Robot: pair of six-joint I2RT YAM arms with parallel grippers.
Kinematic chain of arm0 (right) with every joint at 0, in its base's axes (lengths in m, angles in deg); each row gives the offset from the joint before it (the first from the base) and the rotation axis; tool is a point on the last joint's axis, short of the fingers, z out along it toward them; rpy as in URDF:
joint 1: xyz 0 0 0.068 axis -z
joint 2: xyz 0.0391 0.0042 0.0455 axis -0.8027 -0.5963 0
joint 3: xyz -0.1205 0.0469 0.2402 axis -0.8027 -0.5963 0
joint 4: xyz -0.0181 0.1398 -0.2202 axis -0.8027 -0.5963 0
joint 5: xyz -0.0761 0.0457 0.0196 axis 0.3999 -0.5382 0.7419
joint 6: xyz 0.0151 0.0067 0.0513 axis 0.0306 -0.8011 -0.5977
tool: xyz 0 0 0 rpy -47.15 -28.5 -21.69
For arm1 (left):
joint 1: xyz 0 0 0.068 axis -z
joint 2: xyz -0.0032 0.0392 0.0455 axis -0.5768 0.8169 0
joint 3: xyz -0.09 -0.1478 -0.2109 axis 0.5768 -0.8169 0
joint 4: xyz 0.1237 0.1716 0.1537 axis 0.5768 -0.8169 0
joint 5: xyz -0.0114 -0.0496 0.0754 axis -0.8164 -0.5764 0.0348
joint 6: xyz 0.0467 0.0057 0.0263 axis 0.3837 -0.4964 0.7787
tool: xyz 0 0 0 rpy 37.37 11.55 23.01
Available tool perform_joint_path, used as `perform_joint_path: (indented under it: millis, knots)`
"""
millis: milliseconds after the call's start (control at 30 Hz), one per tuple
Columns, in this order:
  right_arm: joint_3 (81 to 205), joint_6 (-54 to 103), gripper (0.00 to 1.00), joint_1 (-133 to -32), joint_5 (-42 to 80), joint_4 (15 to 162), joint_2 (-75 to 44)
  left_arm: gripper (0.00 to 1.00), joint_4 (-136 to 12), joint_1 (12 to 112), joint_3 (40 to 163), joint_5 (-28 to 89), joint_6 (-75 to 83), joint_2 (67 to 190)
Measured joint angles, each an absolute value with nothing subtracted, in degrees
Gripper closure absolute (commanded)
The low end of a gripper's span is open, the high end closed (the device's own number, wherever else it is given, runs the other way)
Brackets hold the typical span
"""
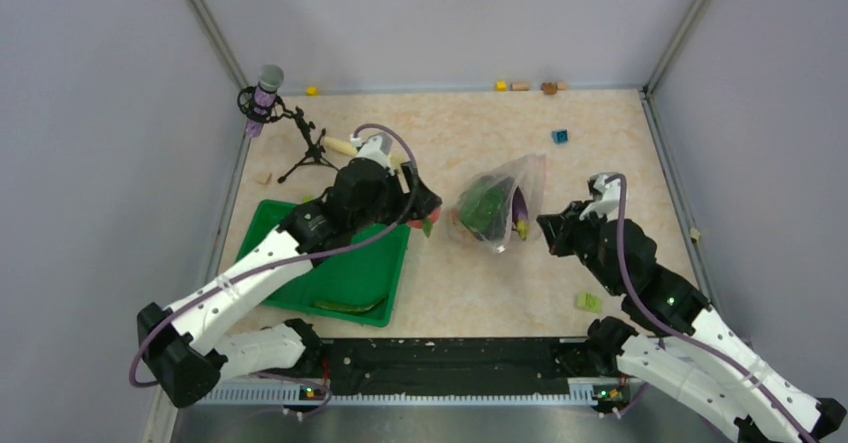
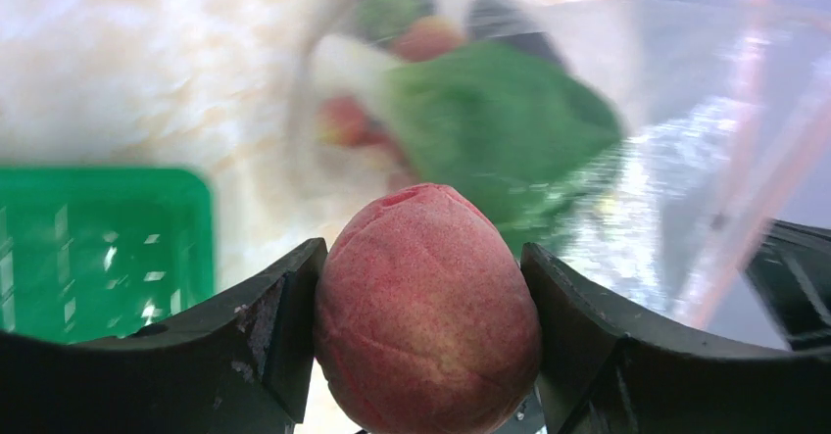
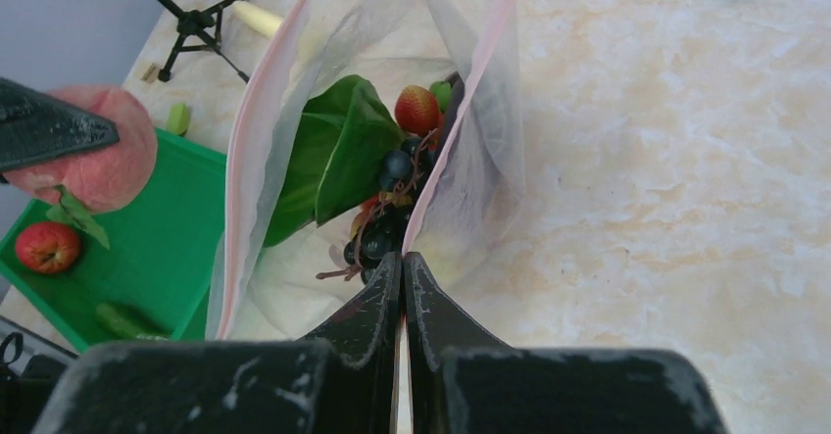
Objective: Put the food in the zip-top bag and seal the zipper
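My left gripper [image 2: 423,287] is shut on the red-yellow peach [image 2: 426,307], held just left of the clear zip-top bag [image 1: 500,198]; the peach also shows in the right wrist view [image 3: 103,160]. My right gripper [image 3: 404,263] is shut on the bag's pale pink zipper strip [image 3: 461,111], holding the mouth open. Inside the bag lie bok choy [image 3: 333,155], a strawberry [image 3: 417,109], dark berries [image 3: 387,214] and the eggplant [image 1: 520,213]. A red apple sits in the green tray [image 3: 162,248].
A microphone on a black tripod [image 1: 300,143] stands at the back left. A blue block [image 1: 560,136] and a green block [image 1: 588,302] lie on the table, with small pieces along the back wall. A green item [image 1: 350,306] lies in the tray.
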State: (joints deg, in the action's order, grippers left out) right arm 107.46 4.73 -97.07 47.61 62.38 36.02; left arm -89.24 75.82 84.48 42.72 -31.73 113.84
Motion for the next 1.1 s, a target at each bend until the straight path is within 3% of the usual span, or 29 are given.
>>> perform_joint_path:
  millis: [533, 1100]
  knots:
    - [106.07, 6.17, 1.0, -97.07, 42.39, 64.63, 40.52, 0.74, -84.78, 90.86, 113.62, 38.33, -14.2, 131.91]
    - [104.95, 6.61, 1.0, -97.07, 42.22, 66.2, 43.34, 0.71, -79.14, 94.68, 119.91, 24.12, -7.91, 144.22]
